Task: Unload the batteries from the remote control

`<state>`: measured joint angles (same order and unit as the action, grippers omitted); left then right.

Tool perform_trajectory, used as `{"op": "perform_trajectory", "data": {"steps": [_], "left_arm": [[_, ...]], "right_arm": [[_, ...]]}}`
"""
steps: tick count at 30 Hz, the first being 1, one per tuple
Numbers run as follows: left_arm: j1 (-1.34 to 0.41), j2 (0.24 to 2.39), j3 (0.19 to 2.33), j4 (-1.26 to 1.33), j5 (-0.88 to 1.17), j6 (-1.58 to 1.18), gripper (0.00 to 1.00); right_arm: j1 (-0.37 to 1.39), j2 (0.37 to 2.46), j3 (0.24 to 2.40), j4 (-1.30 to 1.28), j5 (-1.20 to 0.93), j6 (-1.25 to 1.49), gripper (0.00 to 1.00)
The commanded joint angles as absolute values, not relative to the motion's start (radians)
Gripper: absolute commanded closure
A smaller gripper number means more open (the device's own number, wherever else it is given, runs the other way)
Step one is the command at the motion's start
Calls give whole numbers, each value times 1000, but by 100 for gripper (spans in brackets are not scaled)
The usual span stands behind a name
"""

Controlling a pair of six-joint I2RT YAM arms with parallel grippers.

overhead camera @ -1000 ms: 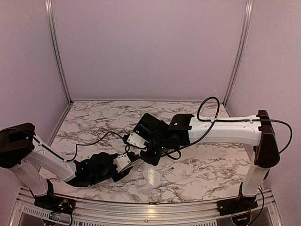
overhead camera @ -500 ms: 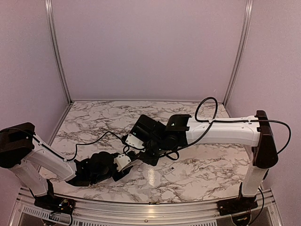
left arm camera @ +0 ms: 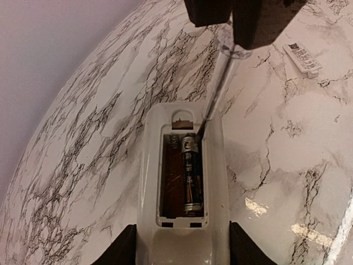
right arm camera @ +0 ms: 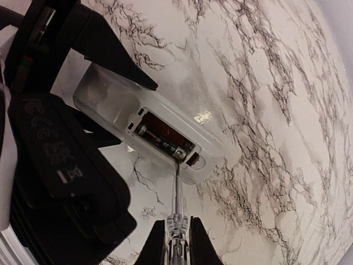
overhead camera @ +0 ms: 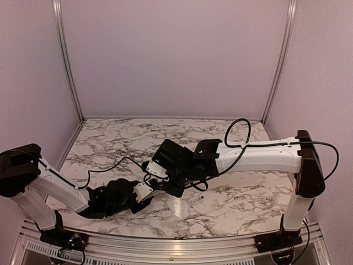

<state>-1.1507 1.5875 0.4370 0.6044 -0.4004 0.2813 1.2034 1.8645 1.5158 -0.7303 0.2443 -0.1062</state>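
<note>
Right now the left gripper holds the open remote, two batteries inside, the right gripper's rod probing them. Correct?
One battery, not two: the left wrist view shows the other slot empty. The left gripper holds the open remote; the right gripper's rod probes that battery.

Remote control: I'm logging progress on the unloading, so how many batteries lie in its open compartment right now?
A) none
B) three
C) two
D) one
D: the left wrist view shows a single battery lying in the right slot of the open compartment of the remote control, while the slot beside it is bare.
</note>
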Motion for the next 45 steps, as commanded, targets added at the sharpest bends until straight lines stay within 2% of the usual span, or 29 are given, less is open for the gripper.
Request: {"op": "perform_trajectory", "data": {"steps": [1, 17, 45], "left_arm": [[-1157, 1557, 447, 753, -372, 289, 100], [-1169, 1534, 414, 812, -422, 306, 100], [-1255, 1558, 400, 922, -694, 395, 100]], "right_arm": [[1196, 1837, 1450, -654, 146, -86, 100], [1102, 1714, 1317, -569, 128, 154, 100], [1101, 1726, 1378, -571, 11, 455, 100]]}}
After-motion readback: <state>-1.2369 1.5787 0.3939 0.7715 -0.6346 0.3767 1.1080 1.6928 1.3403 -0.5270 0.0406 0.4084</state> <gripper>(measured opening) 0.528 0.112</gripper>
